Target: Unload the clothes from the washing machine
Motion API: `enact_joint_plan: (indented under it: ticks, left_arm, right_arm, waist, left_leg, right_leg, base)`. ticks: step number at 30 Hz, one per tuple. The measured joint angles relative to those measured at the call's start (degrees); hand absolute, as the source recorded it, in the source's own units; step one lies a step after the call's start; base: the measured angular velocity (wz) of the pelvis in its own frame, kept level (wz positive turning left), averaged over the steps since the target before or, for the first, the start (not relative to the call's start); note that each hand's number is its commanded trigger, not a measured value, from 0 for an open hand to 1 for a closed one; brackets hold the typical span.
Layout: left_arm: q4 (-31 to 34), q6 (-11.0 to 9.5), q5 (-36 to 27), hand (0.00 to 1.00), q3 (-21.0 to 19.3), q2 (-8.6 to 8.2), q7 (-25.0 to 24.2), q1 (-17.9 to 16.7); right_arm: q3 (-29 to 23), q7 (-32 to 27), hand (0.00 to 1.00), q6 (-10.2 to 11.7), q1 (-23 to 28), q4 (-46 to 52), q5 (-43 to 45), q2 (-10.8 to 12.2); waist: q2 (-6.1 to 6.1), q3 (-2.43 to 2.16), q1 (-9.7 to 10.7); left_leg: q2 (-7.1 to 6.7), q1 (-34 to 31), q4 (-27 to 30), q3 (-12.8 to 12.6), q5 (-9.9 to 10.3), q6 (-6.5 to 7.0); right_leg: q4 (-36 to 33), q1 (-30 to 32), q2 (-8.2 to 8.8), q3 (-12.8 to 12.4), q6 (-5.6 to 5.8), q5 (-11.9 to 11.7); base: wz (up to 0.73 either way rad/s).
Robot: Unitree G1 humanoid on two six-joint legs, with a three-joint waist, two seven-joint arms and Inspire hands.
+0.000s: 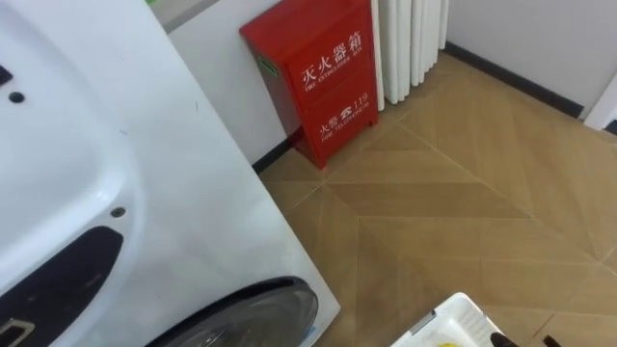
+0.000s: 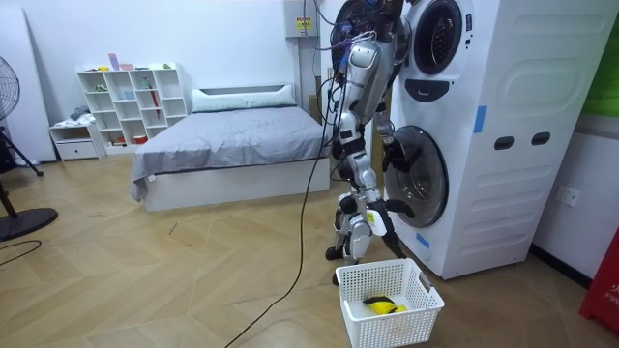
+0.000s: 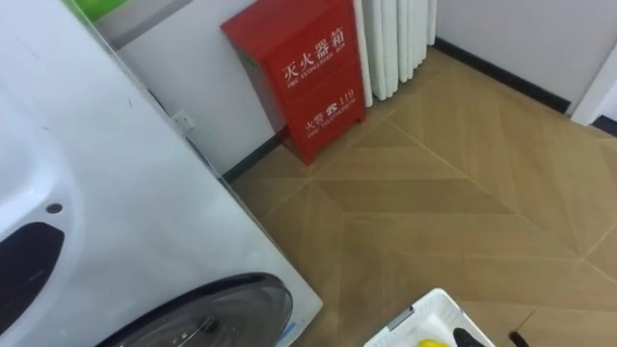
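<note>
A yellow garment (image 2: 384, 306) lies in the white basket (image 2: 423, 307), its long axis running left to right across the room view. The basket stands on the floor just beside the washing machine (image 2: 484, 145). A robot hand (image 2: 396, 147) is near the lower door (image 2: 423, 176); I cannot tell whether its fingers are spread or curled.

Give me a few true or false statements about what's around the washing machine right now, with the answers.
1. A white basket stands on the wooden floor near the washing machine. True.
2. The basket holds nothing. False: a yellow item lies in it.
3. A red cabinet stands against the wall. True.
4. The robot stands beside the bed. False: it stands at the washing machine, with the bed farther back in the room view.
</note>
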State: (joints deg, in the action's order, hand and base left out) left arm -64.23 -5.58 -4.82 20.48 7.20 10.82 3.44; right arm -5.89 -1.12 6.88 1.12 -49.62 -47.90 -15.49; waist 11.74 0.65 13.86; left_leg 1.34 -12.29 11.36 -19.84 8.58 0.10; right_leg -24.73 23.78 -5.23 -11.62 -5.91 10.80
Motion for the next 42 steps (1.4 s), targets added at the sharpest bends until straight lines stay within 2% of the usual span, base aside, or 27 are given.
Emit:
enact_joint_plan:
  ticks: [3, 4, 7, 9, 11, 12, 14, 16, 20, 22, 25, 26, 29, 31, 33, 35, 36, 37, 39, 42]
  left_arm:
    - [0.0, 0.0, 0.0, 0.0, 0.0, 0.0, 0.0, 0.0]
    - [0.0, 0.0, 0.0, 0.0, 0.0, -0.01, 0.0, -0.1]
    - [0.1, 0.0, 0.0, 0.0, -0.1, -0.01, 0.0, -0.6]
    - [0.1, -0.2, 0.0, 0.0, -0.2, -0.01, 0.0, -1.4]
    - [0.0, -0.6, 0.3, 0.0, -0.2, -0.02, 0.0, -2.3]
    - [0.0, -1.0, 1.2, 0.0, -0.5, 0.02, 0.0, -3.0]
    - [0.1, -1.5, 3.2, 0.0, -1.8, 0.04, -0.1, -4.3]
    - [0.2, -1.7, 4.9, 0.0, -3.1, 0.05, -0.2, -5.7]
    - [0.7, -2.0, 6.1, 0.0, -5.1, -0.01, -0.1, -7.8]
    - [0.7, -2.0, 7.8, 0.0, -8.1, -0.11, 0.0, -9.0]
    - [0.6, -1.8, 7.9, 0.0, -10.6, -0.1, 0.1, -9.8]
    - [0.6, -1.8, 8.1, 0.0, -11.5, -0.09, 0.2, -10.0]
    - [0.6, -1.6, 9.4, 0.0, -13.6, -0.08, 0.2, -11.5]
    - [0.6, -1.0, 10.3, 0.0, -14.5, -0.02, 0.2, -11.8]
    - [0.6, -1.0, 10.7, 0.0, -15.3, 0.05, 0.2, -11.8]
    - [0.6, -0.9, 11.4, 0.0, -16.0, 0.03, 0.0, -11.8]
    - [0.6, -1.0, 12.1, 0.0, -16.1, 0.1, -0.1, -11.7]
    - [0.6, -1.0, 12.2, 0.0, -16.1, 0.1, -0.2, -11.7]
    - [0.6, -1.0, 12.2, 0.0, -16.8, 0.06, -0.2, -11.7]
    - [0.6, -0.9, 12.1, 0.0, -17.5, 0.04, -0.4, -11.8]
  right_arm:
    - [0.0, 0.0, 0.0, 0.0, 0.6, 0.1, 0.1, -0.1]
    - [-0.1, 0.0, 0.0, 0.0, 0.8, 0.2, 0.2, -0.1]
    - [-1.9, 0.0, 0.0, 0.0, 2.4, 0.4, -0.1, -0.1]
    - [-3.1, 0.0, 0.0, 0.1, 3.5, -0.3, -0.2, 0.1]
    - [-3.2, 0.2, 0.0, 0.2, 4.6, -1.7, -0.4, 0.2]
    - [-3.4, 0.7, 0.0, 0.2, 5.4, -3.4, 0.3, 0.3]
    - [-4.2, 1.2, 0.0, 0.1, 6.6, -6.5, 1.6, 0.7]
    - [-4.6, 1.6, 0.0, 0.0, 8.0, -12.3, 1.6, 1.2]
    - [-5.4, 0.8, 0.0, -1.1, 9.5, -17.2, 1.0, 3.3]
    - [-5.3, 0.3, 0.0, -2.0, 9.8, -18.5, 1.0, 4.8]
    - [-5.3, 0.8, 0.0, -2.8, 8.9, -20.2, 1.2, 5.9]
    - [-5.3, 0.9, 0.0, -3.5, 8.9, -20.4, 1.2, 6.2]
    - [-4.0, 1.3, 0.0, -5.0, 7.8, -20.5, 3.4, 6.4]
    - [-2.5, 1.8, 0.0, -5.1, 7.3, -20.4, 7.1, 6.4]
    - [1.1, 1.6, 0.0, -5.4, 5.8, -19.6, 13.5, 6.5]
    - [3.3, 1.6, 0.0, -5.7, 5.2, -19.5, 18.1, 6.6]
    - [5.0, 1.7, 0.0, -5.7, 4.3, -19.3, 21.4, 6.5]
    - [5.5, 1.8, 0.0, -5.7, 4.1, -19.1, 22.7, 6.5]
    - [8.1, 2.1, 0.0, -5.8, 3.5, -19.2, 27.4, 6.6]
    - [10.3, 2.8, 0.0, -5.7, 2.9, -19.2, 30.8, 6.7]
  waist:
    - [-0.07, 0.06, 0.0]
    - [-0.39, 0.29, 0.0]
    - [-0.48, 0.32, 0.2]
    - [-0.92, 0.54, 0.2]
    - [-1.21, 0.52, 0.5]
    - [-1.5, 0.47, 0.7]
    - [-2.19, 0.16, 1.0]
    - [-3.36, -0.47, 1.0]
    - [-5.45, -0.9, -0.1]
    - [-7.41, -0.92, -2.0]
    - [-9.01, -1.08, -2.9]
    - [-9.79, -0.87, -3.6]
    - [-11.31, -0.89, -5.2]
    - [-11.88, -0.82, -6.4]
    - [-12.45, -0.59, -8.6]
    - [-12.55, -0.54, -9.6]
    - [-12.44, -0.55, -10.1]
    - [-12.42, -0.54, -10.6]
    - [-12.31, -0.62, -11.9]
    - [-12.19, -0.33, -12.6]
  left_leg:
    - [-0.02, 0.3, 0.0, 0.2, 0.0, 0.0]
    - [-0.03, 0.5, -0.1, 0.3, 0.0, 0.0]
    - [-0.15, 1.6, -0.1, 1.3, 0.0, -0.01]
    - [-0.17, 3.1, -0.3, 1.5, 0.0, -0.01]
    - [-0.03, 4.7, -0.6, 1.9, -0.1, -0.13]
    - [0.0, 5.6, -0.7, 2.9, -0.2, -0.29]
    - [0.09, 6.8, -0.9, 3.4, -0.4, -0.72]
    - [0.13, 8.1, -1.0, 4.5, -0.6, -0.92]
    - [0.1, 11.5, -2.5, 6.8, -0.8, -1.35]
    - [0.26, 13.3, -3.0, 8.6, -0.8, -1.38]
    - [0.42, 14.3, -3.4, 10.1, -0.8, -1.47]
    - [0.46, 15.0, -4.0, 11.1, -0.8, -1.5]
    - [0.54, 15.9, -4.0, 12.6, -0.3, -2.17]
    - [0.64, 16.2, -4.0, 13.0, 0.2, -2.51]
    - [0.76, 16.2, -4.0, 13.0, 0.8, -2.62]
    - [0.79, 16.2, -4.0, 13.3, 1.2, -2.53]
    - [0.8, 16.1, -4.0, 13.8, 1.3, -2.41]
    - [0.78, 16.1, -3.9, 13.9, 1.4, -2.3]
    - [0.52, 16.2, -3.9, 13.8, 1.7, -2.01]
    - [0.07, 16.6, -4.0, 13.8, 2.0, -1.78]
  right_leg:
    - [0.1, -0.4, 0.05, 0.2, -0.05, 0.1]
    - [0.1, -0.6, 0.09, 0.3, -0.09, 0.1]
    - [0.1, -2.0, 0.32, 1.0, -0.22, 0.7]
    - [0.3, -3.5, 0.34, 1.1, -0.42, 0.9]
    - [1.4, -5.6, 0.38, 1.8, -0.66, 1.1]
    - [2.1, -7.0, 0.52, 2.5, -0.88, 1.2]
    - [3.2, -8.9, 0.72, 3.8, -1.26, 1.4]
    - [4.8, -11.5, 0.95, 5.7, -1.84, 1.6]
    - [8.3, -16.4, 0.78, 8.3, -2.8, 1.2]
    - [10.0, -19.0, 0.43, 8.9, -3.33, 0.9]
    - [11.4, -21.2, 0.37, 10.7, -3.6, 0.8]
    - [12.1, -22.3, 0.35, 11.5, -3.65, 0.8]
    - [13.5, -24.2, 0.34, 12.9, -3.64, 0.8]
    - [14.3, -25.0, 0.3, 13.5, -3.58, 0.8]
    - [14.3, -25.1, 0.22, 13.6, -3.25, 1.0]
    - [14.2, -25.2, 0.21, 14.0, -1.37, 1.6]
    - [14.2, -25.3, 0.26, 14.5, 0.64, 1.8]
    - [14.3, -25.4, 0.35, 14.8, 1.19, 1.8]
    - [15.1, -26.0, 0.6, 15.1, 1.36, 1.7]
    - [15.1, -26.6, 1.19, 16.6, 1.18, 1.5]
  base:
    - [0.01]
    - [0.09]
    - [0.14]
    - [0.0]
    - [0.13]
    - [0.24]
    - [0.37]
    - [0.49]
    - [0.35]
    - [0.2]
    - [0.33]
    - [0.4]
    - [0.25]
    - [0.18]
    - [0.02]
    - [0.17]
    - [0.21]
    - [0.19]
    - [0.06]
    - [0.14]
